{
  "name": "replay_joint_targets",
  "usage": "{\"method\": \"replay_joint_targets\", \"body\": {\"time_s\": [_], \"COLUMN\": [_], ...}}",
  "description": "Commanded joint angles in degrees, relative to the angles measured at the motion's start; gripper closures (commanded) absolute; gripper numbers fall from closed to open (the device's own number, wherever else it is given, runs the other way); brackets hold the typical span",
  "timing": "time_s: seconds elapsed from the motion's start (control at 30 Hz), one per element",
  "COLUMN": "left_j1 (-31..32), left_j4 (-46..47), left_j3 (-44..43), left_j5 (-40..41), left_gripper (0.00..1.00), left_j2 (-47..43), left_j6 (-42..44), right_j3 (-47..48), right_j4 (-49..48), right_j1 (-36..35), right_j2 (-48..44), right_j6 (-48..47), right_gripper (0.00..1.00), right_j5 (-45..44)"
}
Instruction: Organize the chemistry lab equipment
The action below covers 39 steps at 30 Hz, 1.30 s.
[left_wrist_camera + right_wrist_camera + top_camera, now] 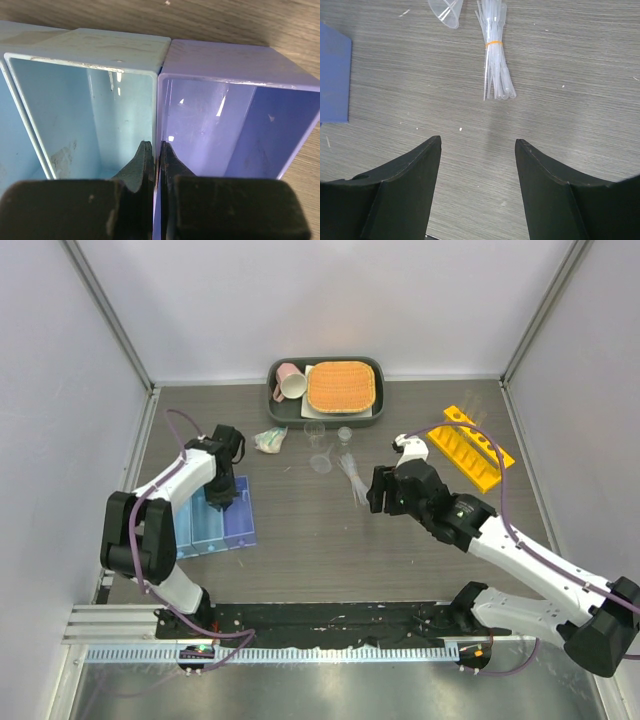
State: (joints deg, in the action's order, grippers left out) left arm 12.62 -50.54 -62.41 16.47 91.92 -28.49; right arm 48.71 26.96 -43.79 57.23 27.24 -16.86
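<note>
Left gripper (155, 150) clamped on the blue tray's (210, 60) dividing wall; right gripper (477, 142) spread, empty, near the pipettes (496, 70). The compartments in view are empty. Sorting is judged barely begun, with beakers (321, 463) and pipettes loose on the table (395, 90).

Blue tray (240, 530) left, banded pipettes (352, 476) centre.

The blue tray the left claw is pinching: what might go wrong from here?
1. The left gripper is shut on only the thin wall between two compartments of the blue tray. Pulled or lifted by that narrow hold, the tray may tilt or slip free.
2. The right gripper hangs open short of the banded pipette bundle. The clear funnel lies close beside the bundle and could get knocked in a grab.
</note>
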Motion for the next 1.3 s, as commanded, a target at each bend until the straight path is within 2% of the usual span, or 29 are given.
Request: {"method": "replay_joint_targets", "body": {"time_s": [0.0, 0.2, 0.43, 0.67, 1.07, 1.17, 1.2, 1.27], "left_j1": [0.2, 3.9, 11.8, 14.9, 17.4, 17.4, 17.4, 17.5], "left_j4": [3.5, 5.2, 9.0, 11.1, 10.0, 8.7, 8.7, 8.5], "left_j3": [-0.6, -2.7, -5.2, -6.2, -8.6, -8.9, -8.7, -8.3], "left_j5": [0.1, 0.9, 0.5, -2.0, -5.1, -6.5, -7.0, -7.8], "left_gripper": [1.00, 1.00, 1.00, 1.00, 0.99, 0.76, 0.60, 0.51], "left_j2": [1.8, 2.9, 5.1, 7.6, 9.9, 8.6, 8.0, 6.9], "left_j6": [4.9, 9.9, 18.1, 21.6, 19.8, 19.9, 20.0, 19.9], "right_j3": [3.7, 4.7, 8.2, 12.5, 14.5, 15.5, 16.4, 17.4], "right_j4": [1.1, 2.1, 5.6, 9.9, 11.5, 12.2, 12.4, 13.3], "right_j1": [-0.2, -0.3, -0.3, -0.4, -0.8, -0.8, -0.8, -0.8], "right_j2": [1.0, 0.5, 2.0, 3.1, 4.5, 4.9, 5.5, 6.0], "right_j6": [-2.5, -2.1, -3.7, -5.1, -5.3, -5.2, -5.2, -5.1], "right_gripper": [0.34, 0.34, 0.35, 0.35, 0.35, 0.33, 0.33, 0.32], "right_j5": [-2.0, -1.6, 2.4, 4.1, 4.4, 3.7, 3.5, 3.3]}}
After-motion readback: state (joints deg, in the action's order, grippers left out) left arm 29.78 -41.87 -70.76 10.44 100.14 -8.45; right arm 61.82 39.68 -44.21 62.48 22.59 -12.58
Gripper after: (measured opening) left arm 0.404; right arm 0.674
